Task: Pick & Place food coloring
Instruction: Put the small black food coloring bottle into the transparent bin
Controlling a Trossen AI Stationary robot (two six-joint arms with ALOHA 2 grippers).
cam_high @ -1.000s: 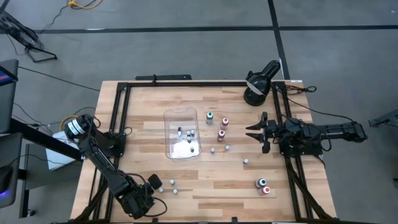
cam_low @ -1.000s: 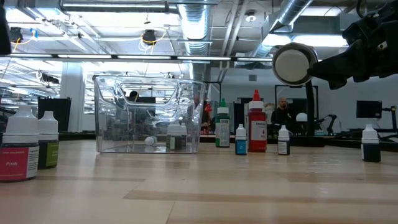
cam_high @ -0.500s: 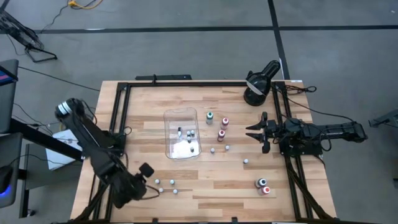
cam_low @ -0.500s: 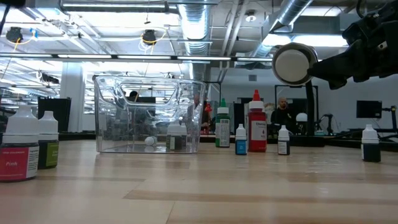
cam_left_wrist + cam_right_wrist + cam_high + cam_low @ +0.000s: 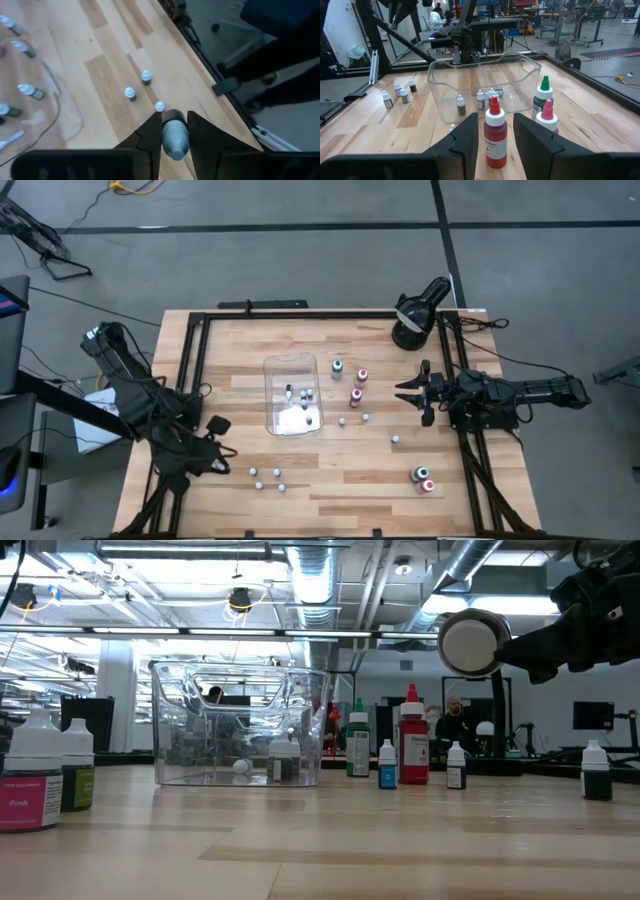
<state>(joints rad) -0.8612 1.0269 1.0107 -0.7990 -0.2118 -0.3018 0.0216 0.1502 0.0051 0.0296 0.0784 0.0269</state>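
1. The left claw (image 5: 216,425) hung above the left part of the pale wooden plank surface (image 5: 330,480), between the tray and the surface's left edge. In its wrist view, its two dark fingers (image 5: 148,136) were nearly closed and pressed on a small grey-capped dropper bottle (image 5: 174,135), which was held between them.
2. Four tiny white-capped bottles (image 5: 266,478) stood in a loose group on the wood near the front edge, below that claw and apart from it.
3. The clear rectangular plastic tray (image 5: 291,362) with rounded corners stood near the middle of the surface. Several tiny bottles (image 5: 304,395) were inside it, some upright, at least one lying.
4. Just to the right of the tray stood bigger bottles: a green-capped one (image 5: 337,367) and two red or pink-capped bottles (image 5: 357,390), with smooth bodies and pointed tips.
5. More tiny white-capped bottles (image 5: 394,439) stood separately on the open wood to the right, and two bottles (image 5: 422,477) stood close together near the front right corner.
6. The right claw (image 5: 414,391) waited at the right edge of the surface. Its fingers were partly open and held nothing; a red bottle with white neck (image 5: 494,135) stood in front of it.
7. A black round lamp-like device (image 5: 416,311) stood at the far right corner, beside the black metal frame (image 5: 190,350) that ran around the surface.
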